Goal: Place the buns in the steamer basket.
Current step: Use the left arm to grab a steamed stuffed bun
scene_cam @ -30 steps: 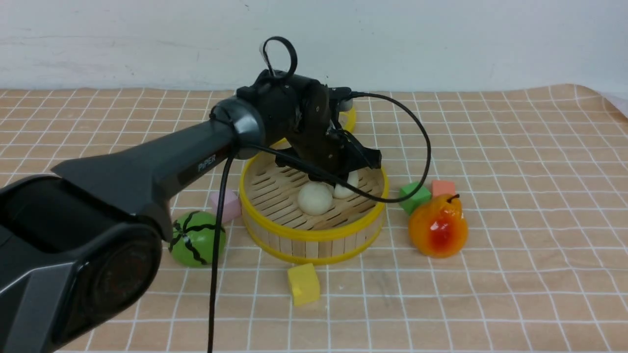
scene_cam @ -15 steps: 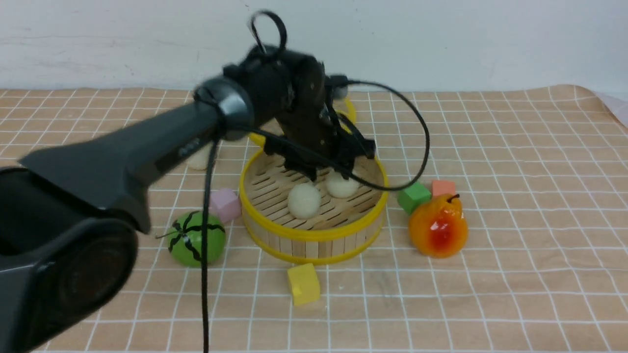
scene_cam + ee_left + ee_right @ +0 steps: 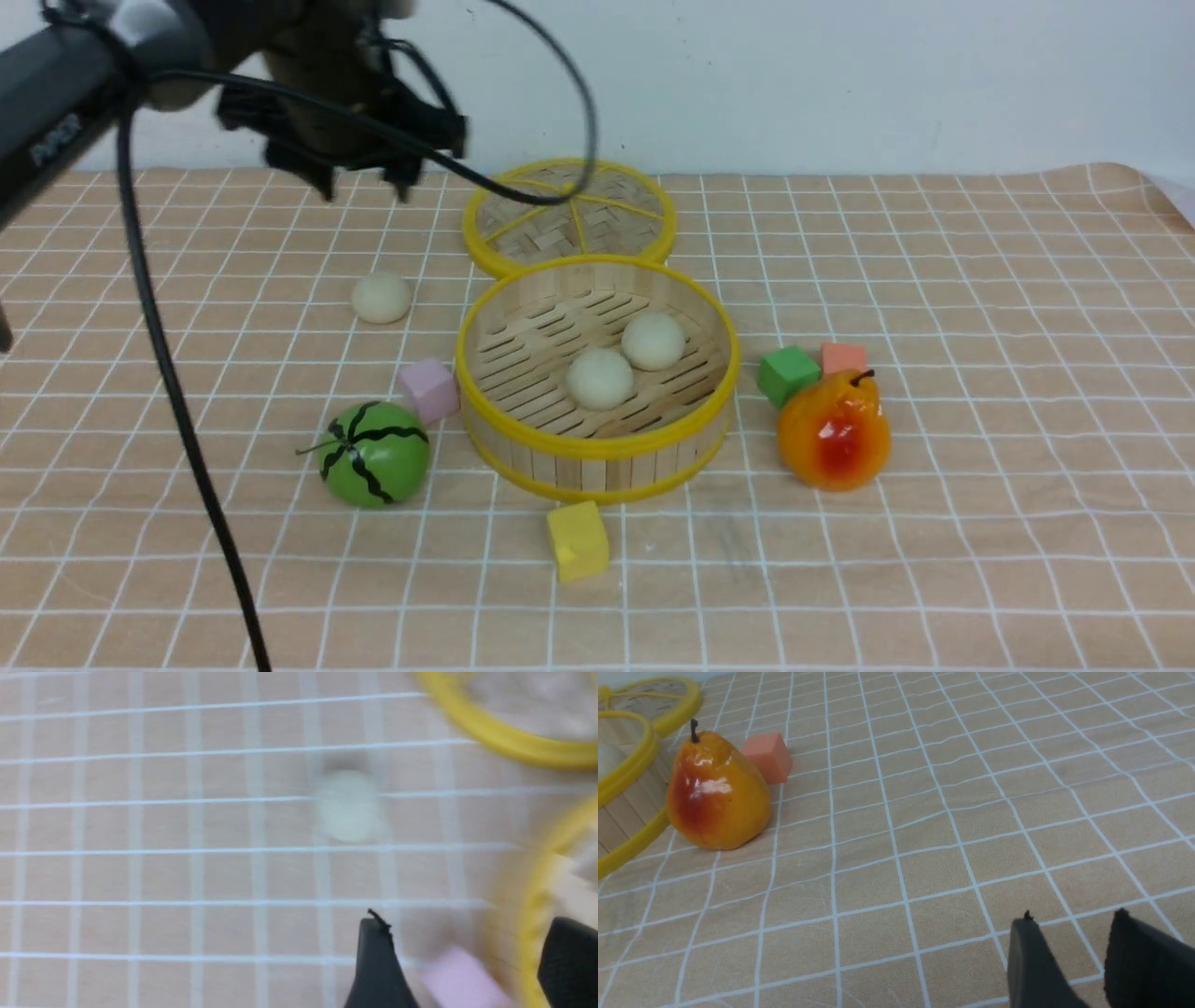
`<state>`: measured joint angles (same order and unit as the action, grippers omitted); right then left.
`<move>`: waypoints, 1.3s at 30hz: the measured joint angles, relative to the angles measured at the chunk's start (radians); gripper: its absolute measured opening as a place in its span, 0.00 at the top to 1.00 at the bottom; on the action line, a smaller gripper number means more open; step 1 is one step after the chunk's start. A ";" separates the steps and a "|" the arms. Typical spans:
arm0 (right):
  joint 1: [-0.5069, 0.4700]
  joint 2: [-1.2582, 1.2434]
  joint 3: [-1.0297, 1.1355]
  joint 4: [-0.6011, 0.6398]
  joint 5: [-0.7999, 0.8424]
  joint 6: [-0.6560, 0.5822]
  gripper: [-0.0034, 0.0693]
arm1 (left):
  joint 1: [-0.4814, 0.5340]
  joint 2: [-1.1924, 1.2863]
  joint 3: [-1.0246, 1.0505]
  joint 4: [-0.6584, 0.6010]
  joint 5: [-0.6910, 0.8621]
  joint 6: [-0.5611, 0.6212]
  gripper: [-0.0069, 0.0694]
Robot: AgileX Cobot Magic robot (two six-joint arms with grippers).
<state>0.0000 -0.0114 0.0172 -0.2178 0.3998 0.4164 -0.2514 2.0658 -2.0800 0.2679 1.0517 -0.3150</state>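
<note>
- Buns, placed: two. One bun [image 3: 600,379] and a second bun [image 3: 653,341] sit on the slatted floor of the steamer basket [image 3: 597,446], close beside each other.
- Bun, outstanding: one. The third bun [image 3: 381,298] rests on the desk [image 3: 980,560], outside the basket, to its left and farther back than the purple cube [image 3: 429,390].
- Progress, as judged: two thirds done; the loose bun remains to be picked up and set in the basket.
- Buns, appearance: small, round, smooth, cream-white, matt; near alike in size, each smaller than the watermelon toy [image 3: 375,455].
- Basket, appearance: round and shallow, pale bamboo wall, yellow bands at rim and foot, parallel slots in the floor; upright, uncovered, bare floor around the two buns.
- Lid, woven, with yellow spokes: [image 3: 621,217] flat behind the basket, off it.
- Left jaws [image 3: 467,952]: wide apart, nothing between them gripped; raised above the desk on the loose bun's side, blurred in the front view.
- Right jaws [image 3: 1073,919]: tips apart, holding nothing, over the desk; absent from the front view.
</note>
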 joint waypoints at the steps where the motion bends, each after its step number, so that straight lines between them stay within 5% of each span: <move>1: 0.000 0.000 0.000 0.000 0.000 0.000 0.62 | 0.000 0.003 0.000 0.000 -0.005 0.000 0.33; 8: 0.000 0.000 0.000 0.000 0.000 0.000 0.62 | 0.126 0.128 0.002 -0.079 -0.173 -0.139 0.37; 21: 0.000 0.000 0.000 0.000 0.000 0.000 0.62 | 0.126 0.261 0.005 -0.228 -0.418 -0.106 0.47; 32: 0.000 0.000 0.000 0.000 0.000 0.000 0.62 | 0.127 0.315 0.005 -0.258 -0.402 -0.106 0.47; 35: 0.000 0.000 0.000 0.000 0.000 0.000 0.62 | 0.127 0.338 0.005 -0.258 -0.388 -0.086 0.51; 39: 0.000 0.000 0.000 0.000 0.000 0.000 0.62 | 0.130 0.327 -0.007 -0.268 -0.354 -0.040 0.71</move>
<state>0.0000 -0.0114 0.0172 -0.2178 0.3998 0.4164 -0.1219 2.3924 -2.0875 0.0000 0.6980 -0.3551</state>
